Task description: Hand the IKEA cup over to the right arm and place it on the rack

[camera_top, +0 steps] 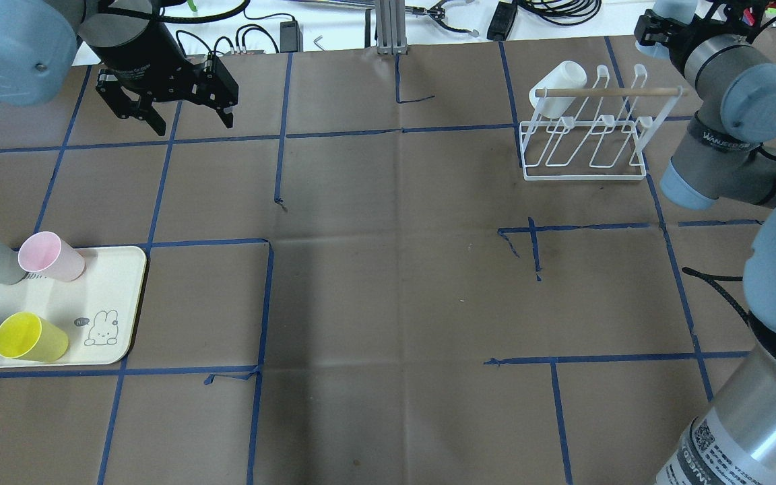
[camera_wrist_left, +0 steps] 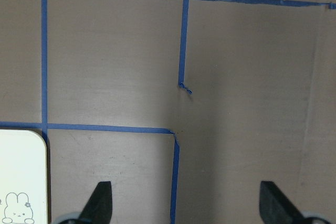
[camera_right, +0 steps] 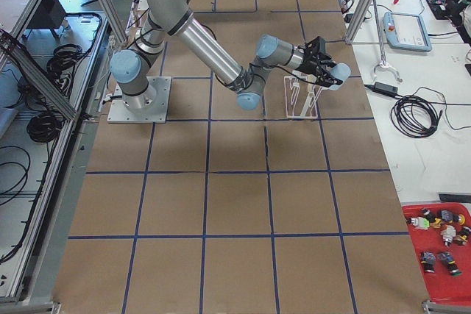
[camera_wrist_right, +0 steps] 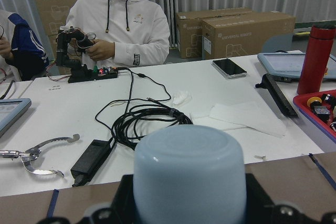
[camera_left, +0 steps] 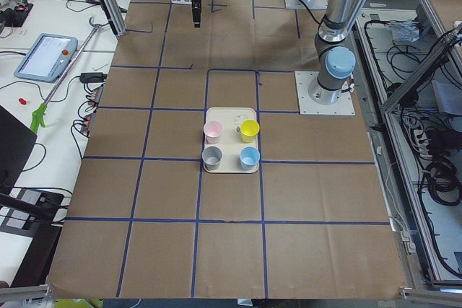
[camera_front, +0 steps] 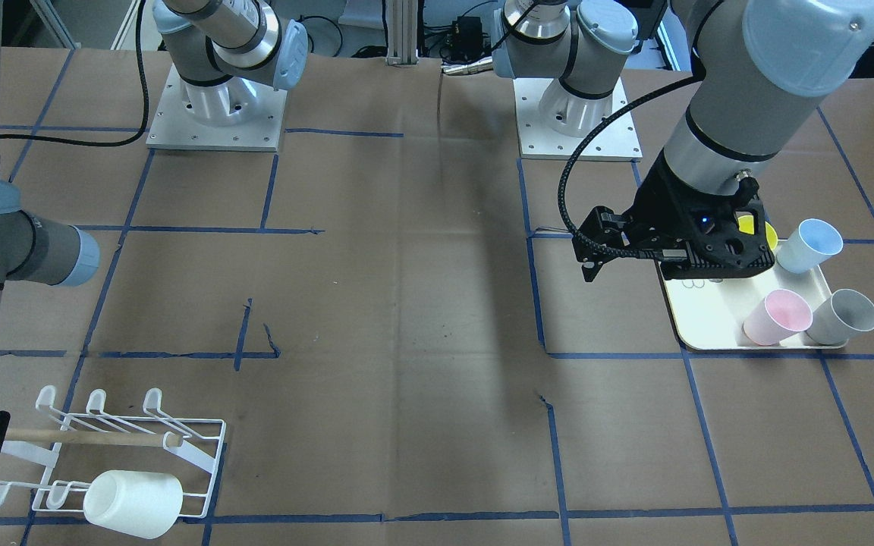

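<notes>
Placing step. Holding blue cup (camera_wrist_right: 189,177) in right gripper (camera_wrist_right: 189,212), pinched shut on its sides, just off rack's (camera_top: 583,177) right end, far side, near dowel (camera_top: 613,91) tip. Apparently clear of the wire and not yet on any prong, though contact is hard to tell from overhead. Already hung on rack: white cup (camera_top: 558,87), left-end far prong. Free prongs elsewhere on rack, as far as visible. Left gripper (camera_top: 192,124) spread wide, nothing between, well left of rack and out of the way. Tray (camera_top: 91,283) far off to rack's left.

Judging handover done, only the hanging left. To do it well:
- Aim for nearest free prong at rack's right end, probably far row.
- Turn cup mouth-down before coming in. Mouth direction unclear from wrist view, so check first.
- Line up mouth centre over prong tip, not over wire base.
- Approach from above rack, keeping clear of dowel and white cup.
- Lower slowly to seat cup deep over prong.
- Release only once cup is resting there.
- Back out straight up and away from rack to avoid dragging cup off.

Risks, as a guess:
- Shoving or tipping the light rack by catching a prong sideways with the rim.
- Smooth cup slipping in the pinch if nudged.
- Clipping dowel end on the way in, given how near it sits.
</notes>
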You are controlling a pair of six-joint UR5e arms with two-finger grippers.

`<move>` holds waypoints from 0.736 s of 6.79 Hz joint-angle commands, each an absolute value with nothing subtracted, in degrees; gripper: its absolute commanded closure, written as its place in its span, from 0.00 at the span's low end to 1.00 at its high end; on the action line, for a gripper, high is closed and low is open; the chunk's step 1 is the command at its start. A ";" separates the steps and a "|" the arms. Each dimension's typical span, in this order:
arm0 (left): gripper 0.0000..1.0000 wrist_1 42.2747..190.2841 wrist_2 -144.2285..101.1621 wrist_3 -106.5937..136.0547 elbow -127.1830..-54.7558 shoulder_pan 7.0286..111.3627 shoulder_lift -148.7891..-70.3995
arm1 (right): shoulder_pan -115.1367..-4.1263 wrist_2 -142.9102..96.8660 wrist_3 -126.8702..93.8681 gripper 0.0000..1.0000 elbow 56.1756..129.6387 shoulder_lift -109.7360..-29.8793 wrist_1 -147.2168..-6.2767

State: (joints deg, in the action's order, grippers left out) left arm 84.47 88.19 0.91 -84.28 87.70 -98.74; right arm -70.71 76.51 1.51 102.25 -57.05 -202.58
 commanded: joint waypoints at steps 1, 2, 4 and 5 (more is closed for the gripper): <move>0.00 84.46 88.33 0.79 -85.25 87.71 -97.74 | -71.01 76.55 1.76 0.90 102.22 -54.76 -202.85; 0.00 84.46 88.33 0.88 -85.25 87.71 -97.65 | -71.28 76.73 1.76 0.90 102.30 -54.58 -202.85; 0.00 84.81 88.42 1.05 -85.43 87.71 -96.95 | -72.60 77.08 1.76 0.89 102.83 -54.75 -202.76; 0.00 85.16 88.50 1.05 -85.43 87.71 -96.60 | -72.51 76.56 1.76 0.89 103.96 -54.67 -202.76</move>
